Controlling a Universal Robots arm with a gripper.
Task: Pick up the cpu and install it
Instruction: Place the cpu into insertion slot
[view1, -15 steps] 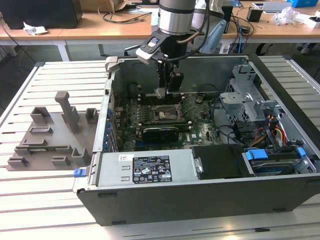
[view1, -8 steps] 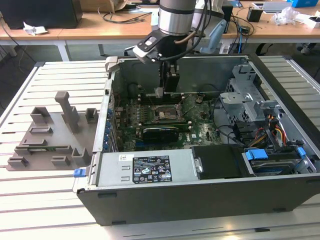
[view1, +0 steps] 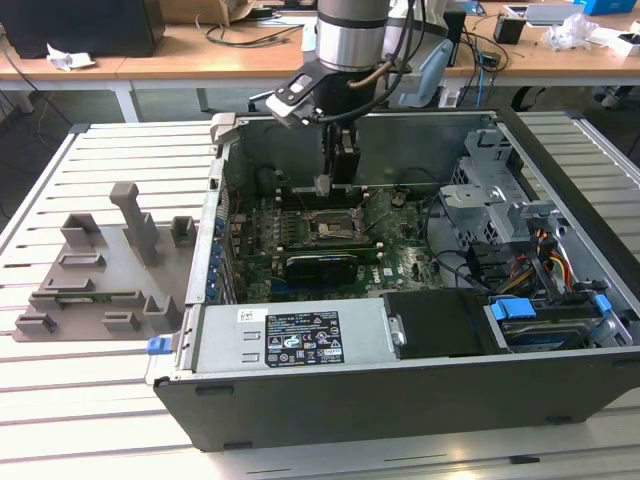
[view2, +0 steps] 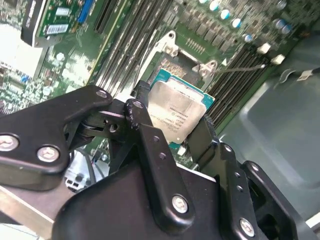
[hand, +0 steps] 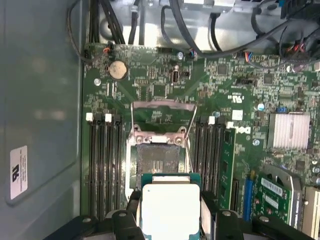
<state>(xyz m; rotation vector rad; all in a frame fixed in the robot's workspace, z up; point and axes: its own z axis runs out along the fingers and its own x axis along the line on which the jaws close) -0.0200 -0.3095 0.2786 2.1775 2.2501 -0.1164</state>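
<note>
Nothing readable tbh: print on the cpu (view2: 182, 112) in the gripper (view2: 172, 122) and on the power supply label (view1: 302, 339) is too tiny.

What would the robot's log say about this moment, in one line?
gripper: shut on cpu | place: over motherboard, near open socket | cpu: not yet seated

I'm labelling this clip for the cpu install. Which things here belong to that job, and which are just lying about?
Job in hand: cpu, clamped in the gripper; open socket on the motherboard.

Lying about: grey fixture tray beside the case; power supply; drive cage.
</note>
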